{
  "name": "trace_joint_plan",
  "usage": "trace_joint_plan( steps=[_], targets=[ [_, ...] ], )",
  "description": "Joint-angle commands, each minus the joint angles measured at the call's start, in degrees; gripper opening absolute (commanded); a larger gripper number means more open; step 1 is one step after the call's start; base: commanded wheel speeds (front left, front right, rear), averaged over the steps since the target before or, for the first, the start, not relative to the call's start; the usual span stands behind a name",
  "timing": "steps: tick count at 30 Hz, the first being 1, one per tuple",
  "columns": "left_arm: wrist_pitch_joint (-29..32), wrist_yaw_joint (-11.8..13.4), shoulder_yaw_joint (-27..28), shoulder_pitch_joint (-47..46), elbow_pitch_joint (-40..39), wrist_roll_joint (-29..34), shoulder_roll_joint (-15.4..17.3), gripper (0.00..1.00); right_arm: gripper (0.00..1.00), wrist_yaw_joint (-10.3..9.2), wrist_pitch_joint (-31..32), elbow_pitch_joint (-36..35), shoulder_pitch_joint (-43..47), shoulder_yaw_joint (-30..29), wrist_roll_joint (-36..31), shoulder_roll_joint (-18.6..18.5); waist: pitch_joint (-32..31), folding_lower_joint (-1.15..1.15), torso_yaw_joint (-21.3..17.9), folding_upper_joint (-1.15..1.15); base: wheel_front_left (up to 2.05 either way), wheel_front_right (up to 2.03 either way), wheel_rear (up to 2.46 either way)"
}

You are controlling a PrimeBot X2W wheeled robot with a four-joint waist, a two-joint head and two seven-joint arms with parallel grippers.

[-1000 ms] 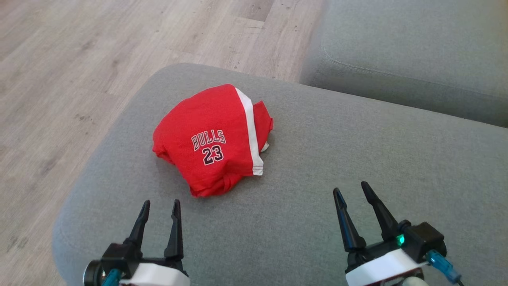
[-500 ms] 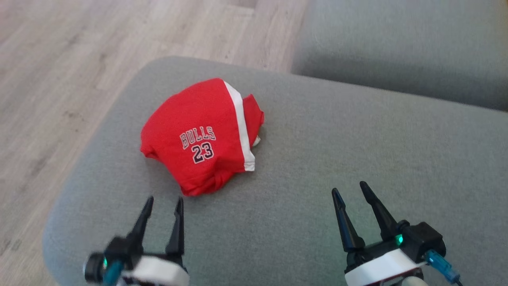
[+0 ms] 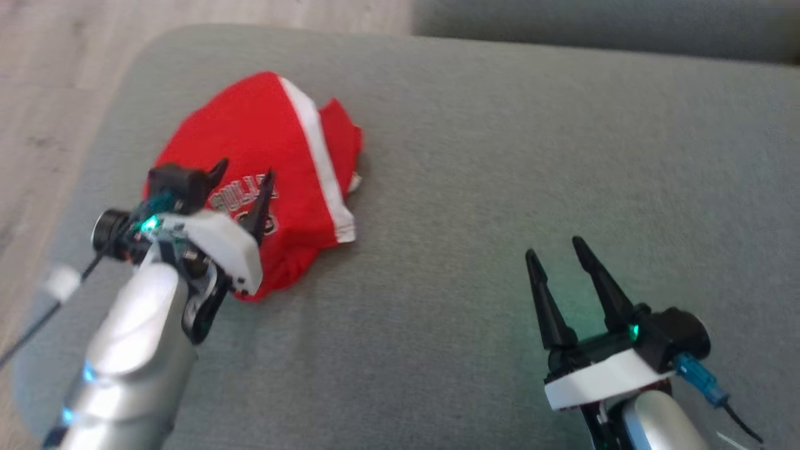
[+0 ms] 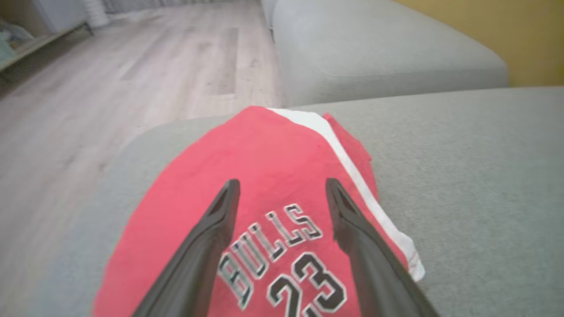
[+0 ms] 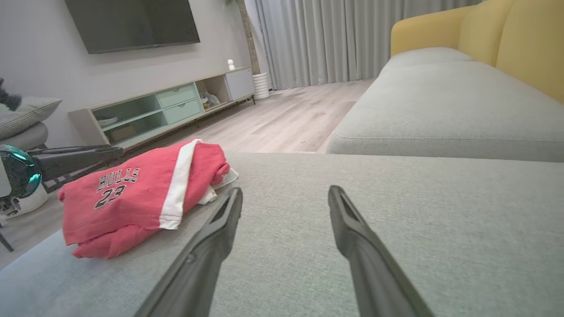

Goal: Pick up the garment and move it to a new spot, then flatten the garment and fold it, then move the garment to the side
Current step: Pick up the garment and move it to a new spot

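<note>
The garment (image 3: 262,134) is a red jersey with a white stripe and "BULLS 23" lettering, lying bunched near the left end of a grey sofa cushion (image 3: 500,187). My left gripper (image 3: 244,172) hovers open over the garment (image 4: 273,158), its two fingers standing apart over the lettering with nothing between them. My right gripper (image 3: 556,247) stands open over bare cushion well to the right of the garment (image 5: 132,193), holding nothing. In the right wrist view the left gripper's fingers (image 5: 75,158) reach in from the left above the jersey.
The cushion's rounded left edge drops to a pale wood floor (image 3: 37,75). A second grey cushion (image 4: 374,48) lies beyond a gap, with a yellow backrest (image 5: 506,39) at the right. A TV cabinet (image 5: 167,108) stands across the room.
The head camera has tilted down and shifted. My left arm has reached forward from the cushion's near edge to over the garment. The right gripper has moved slightly forward. Both stay open.
</note>
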Motion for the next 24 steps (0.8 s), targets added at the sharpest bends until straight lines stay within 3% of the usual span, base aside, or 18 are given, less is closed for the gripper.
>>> trace_joint_plan(
  steps=[1, 8, 13, 14, 15, 16, 24],
  targets=[
    [2.2, -0.3, -1.0, -4.9, -0.3, -2.6, 3.8, 1.00, 1.00, 0.44, -0.6, -1.8, -2.4, 1.2, -0.3, -0.3, 2.9, -0.01, -2.9, 0.00, 0.00, 0.00, 0.00],
    [5.3, -0.3, -7.1, -9.2, 3.0, -8.6, 8.0, 1.00, 1.00, 0.44, -0.6, -1.8, -3.6, 1.3, 0.2, -0.3, 4.6, -0.01, -5.0, 0.00, 0.00, 0.00, 0.00],
    [4.0, -0.3, -8.5, -10.9, 6.8, -10.1, 9.6, 1.00, 1.00, 0.44, -0.6, -1.7, -4.3, 0.9, 0.5, -0.3, 5.1, -0.01, -5.8, 0.00, 0.00, 0.00, 0.00],
    [3.5, -0.3, -8.7, -11.1, 7.5, -10.2, 9.6, 0.88, 1.00, 0.44, -0.6, -1.7, -4.3, 0.9, 0.5, -0.3, 5.1, -0.01, -5.9, 0.00, 0.00, 0.00, 0.00],
    [2.9, -0.3, -8.9, -11.3, 8.0, -10.4, 9.6, 0.27, 1.00, 0.44, -0.6, -1.6, -4.3, 0.8, 0.5, -0.3, 5.0, -0.01, -5.9, 0.00, 0.00, 0.00, 0.00],
    [2.3, -0.3, -9.2, -11.5, 8.4, -10.5, 9.6, 0.00, 1.00, 0.44, -0.6, -1.5, -4.3, 0.8, 0.6, -0.3, 4.9, -0.01, -6.0, 0.00, 0.00, 0.00, 0.00],
    [-3.6, -0.3, -11.9, -12.0, 6.7, -12.6, 10.5, 0.00, 1.00, 0.44, -0.6, -0.6, -3.5, -0.2, 0.7, -0.3, 1.9, -0.01, -4.9, 0.00, 0.00, 0.00, 0.00]
  ],
)
